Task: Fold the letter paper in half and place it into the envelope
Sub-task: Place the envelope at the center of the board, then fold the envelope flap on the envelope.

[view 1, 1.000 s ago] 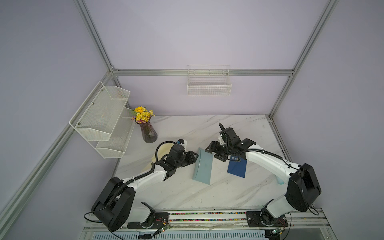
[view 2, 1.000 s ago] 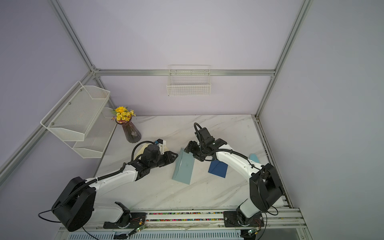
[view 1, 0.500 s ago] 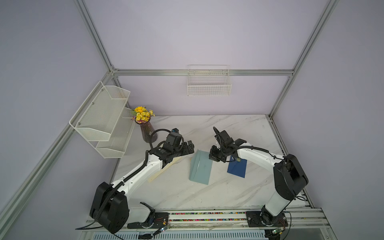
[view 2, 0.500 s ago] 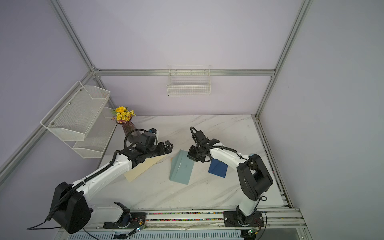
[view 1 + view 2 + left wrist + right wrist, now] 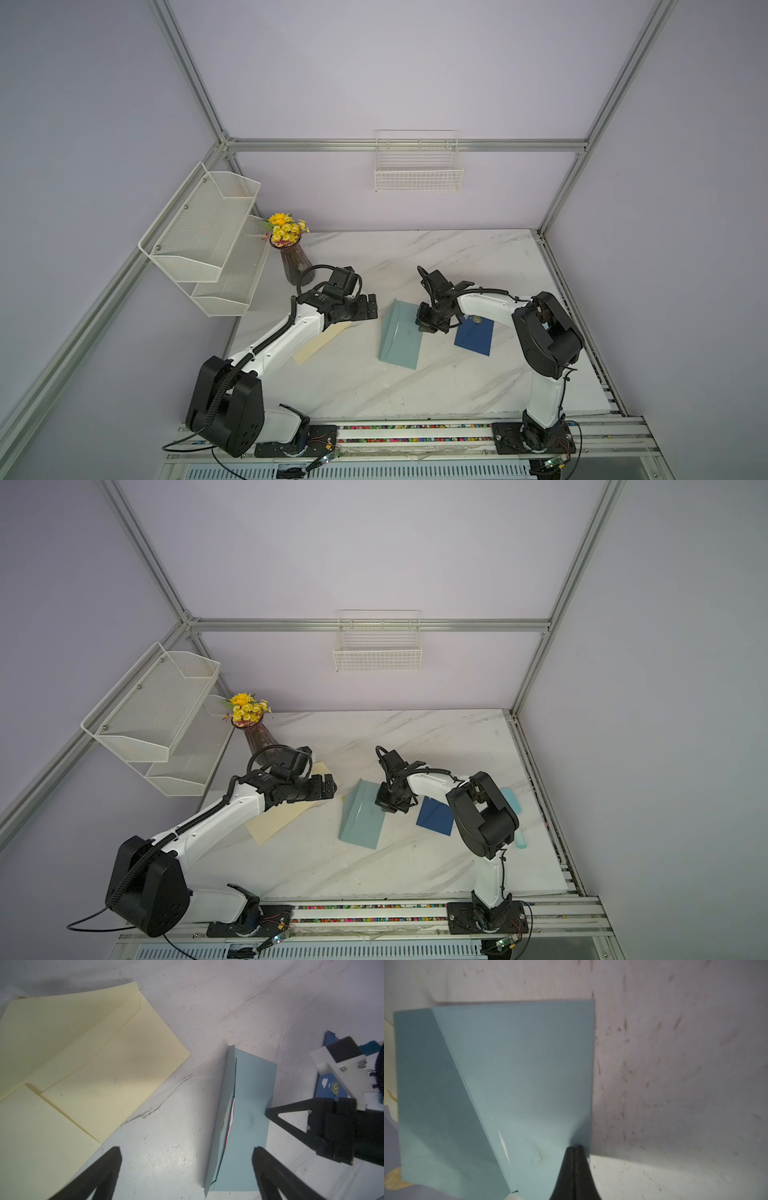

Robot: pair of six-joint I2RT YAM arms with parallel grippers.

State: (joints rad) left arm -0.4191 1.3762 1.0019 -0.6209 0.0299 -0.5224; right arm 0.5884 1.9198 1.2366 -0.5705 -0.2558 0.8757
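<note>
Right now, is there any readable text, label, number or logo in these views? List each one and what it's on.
Nothing here can be read as words or numbers.
dark blue envelope: a small gold emblem and white shapes beside it, with no legible letters.
left arm: the small white print seen in a top view is too small to read.
light blue envelope and cream envelope: no print on the faces shown.
</note>
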